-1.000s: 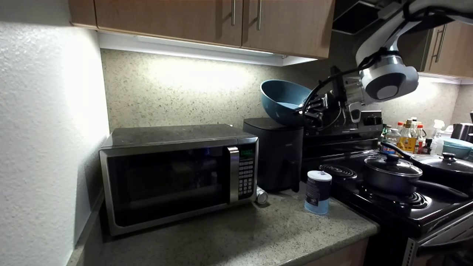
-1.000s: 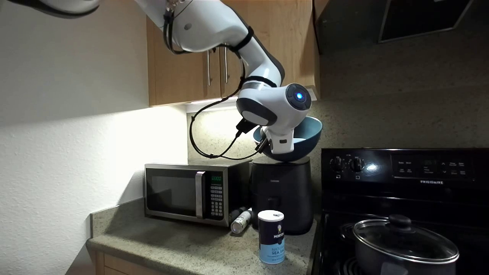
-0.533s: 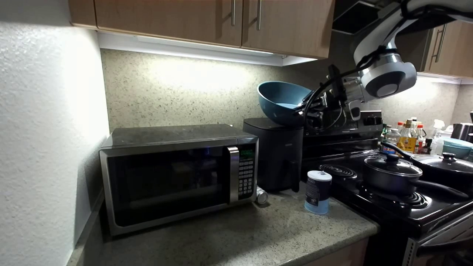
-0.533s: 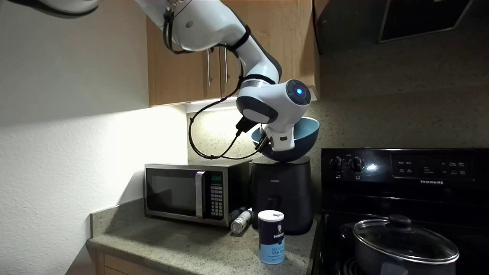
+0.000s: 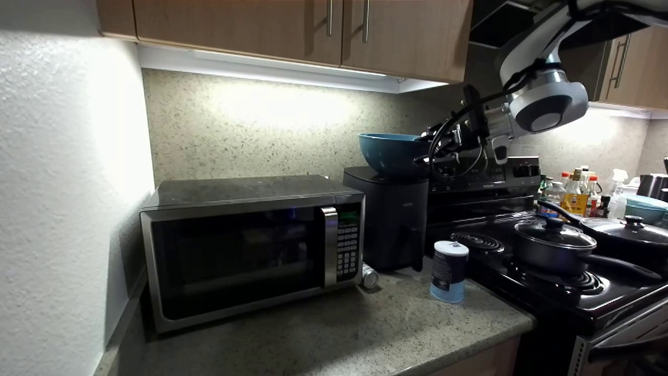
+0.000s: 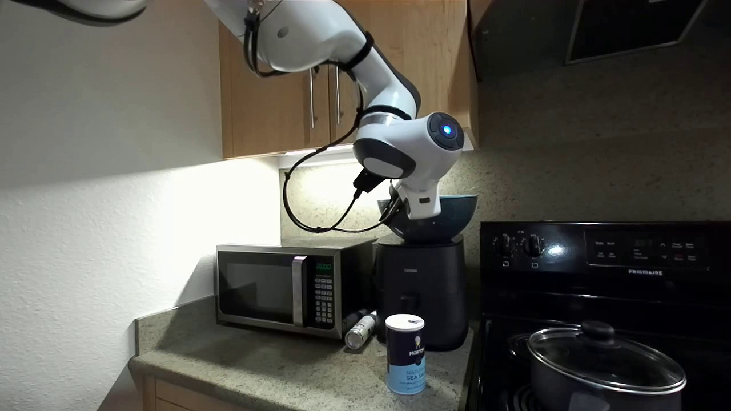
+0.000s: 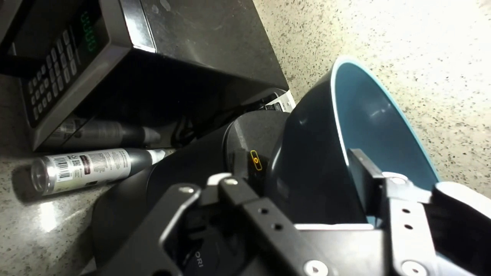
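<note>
A blue bowl (image 5: 383, 154) rests level on top of the black air fryer (image 5: 391, 224), its dark outer side (image 6: 457, 217) showing beneath the wrist in an exterior view. My gripper (image 7: 303, 170) is open and straddles the bowl's wall. In the wrist view, one of its fingers (image 7: 368, 180) is inside the bowl, close to the rim; the opposite one is outside, with a gap between it and the wall. Whether the inner finger touches the wall I cannot tell. The arm's wrist hides the fingers in an exterior view.
A microwave (image 5: 240, 256) stands beside the air fryer, with a bottle (image 7: 92, 168) lying between them. A salt canister (image 6: 406, 354) is upright on the counter. The stove holds a lidded pot (image 5: 554, 245). Wooden cabinets (image 5: 235, 26) hang above.
The tilted bowl has come down to sit level on the air fryer. My gripper has opened, its fingers spreading apart around the wall. The wrist has risen slightly.
</note>
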`<state>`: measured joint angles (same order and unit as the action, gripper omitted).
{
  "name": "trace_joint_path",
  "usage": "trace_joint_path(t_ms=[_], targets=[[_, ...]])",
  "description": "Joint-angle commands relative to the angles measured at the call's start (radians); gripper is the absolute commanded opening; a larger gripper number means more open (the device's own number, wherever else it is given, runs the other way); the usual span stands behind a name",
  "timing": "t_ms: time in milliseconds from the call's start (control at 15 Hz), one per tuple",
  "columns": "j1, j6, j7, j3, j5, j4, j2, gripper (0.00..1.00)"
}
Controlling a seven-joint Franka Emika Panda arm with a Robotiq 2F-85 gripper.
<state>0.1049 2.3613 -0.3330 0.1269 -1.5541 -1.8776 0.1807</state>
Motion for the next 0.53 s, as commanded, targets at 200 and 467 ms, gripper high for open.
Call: trace_joint_path(t_ms=[200, 467], targets=[[0.007, -0.011, 0.062, -0.004, 0.007, -0.001, -0.006, 1.0], [0.005, -0.009, 0.054, -0.005, 0.004, 0.003, 0.0, 1.0]])
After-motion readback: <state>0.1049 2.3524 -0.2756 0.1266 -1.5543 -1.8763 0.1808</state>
